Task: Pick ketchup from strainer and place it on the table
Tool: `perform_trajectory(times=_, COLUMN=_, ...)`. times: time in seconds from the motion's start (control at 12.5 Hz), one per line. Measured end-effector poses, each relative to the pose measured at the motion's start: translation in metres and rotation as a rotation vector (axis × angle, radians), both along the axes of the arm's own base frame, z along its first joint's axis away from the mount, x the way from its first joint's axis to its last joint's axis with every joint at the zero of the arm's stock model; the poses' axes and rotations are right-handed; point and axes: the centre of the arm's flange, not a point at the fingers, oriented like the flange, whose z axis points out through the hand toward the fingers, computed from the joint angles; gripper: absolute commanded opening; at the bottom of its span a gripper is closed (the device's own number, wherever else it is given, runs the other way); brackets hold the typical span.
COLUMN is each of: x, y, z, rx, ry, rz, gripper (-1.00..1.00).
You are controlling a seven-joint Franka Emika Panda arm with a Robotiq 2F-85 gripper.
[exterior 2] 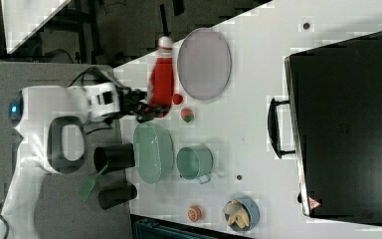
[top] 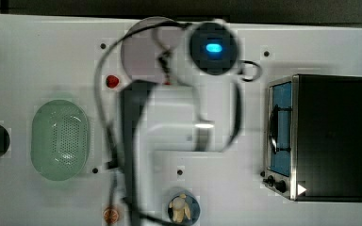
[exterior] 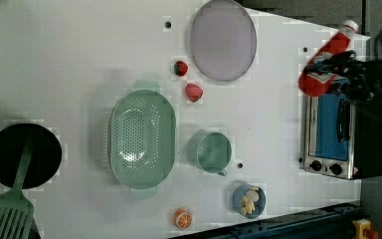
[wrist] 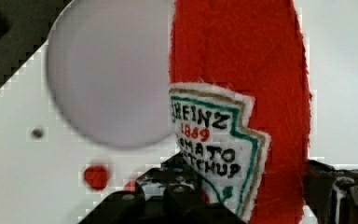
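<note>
The gripper (exterior 2: 146,107) is clamped on the base of the ketchup (exterior 2: 162,82), holding it in the air, clear of the table (exterior 2: 258,129). In the right view the bottle sits above the strainer (exterior 2: 153,152), which holds nothing, its white cap beside the lilac plate (exterior 2: 204,63).

Lighting was bright and even, the white table (exterior: 79,59) pretty washed out, shadows soft. Everything looked blocky; the arm (top: 169,122) was smeared, and the plate (wrist: 107,79) sat out of focus.
</note>
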Motion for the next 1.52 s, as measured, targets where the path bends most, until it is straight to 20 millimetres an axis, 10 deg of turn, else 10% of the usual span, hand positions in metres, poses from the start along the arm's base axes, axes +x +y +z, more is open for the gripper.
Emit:
perform_trajectory(times=0.4, x=-0.036, y=-0.068, z=-0.058, rx=0.004, ry=0.131, rz=-0.098, gripper=0.21)
perform_trajectory(times=0.96, x=-0.083, y=-0.015, z=-0.188, rx=0.012, ry=0.182, rz=-0.008, gripper=0.21)
perform_trajectory(times=1.36, x=-0.094, y=-0.003, z=-0.248, rx=0.029, ry=0.223, rz=0.027, gripper=1.00)
perform_trajectory(times=1.52, x=-0.096, y=-0.008, z=-0.248, rx=0.028, ry=0.230, rz=0.019, gripper=1.00)
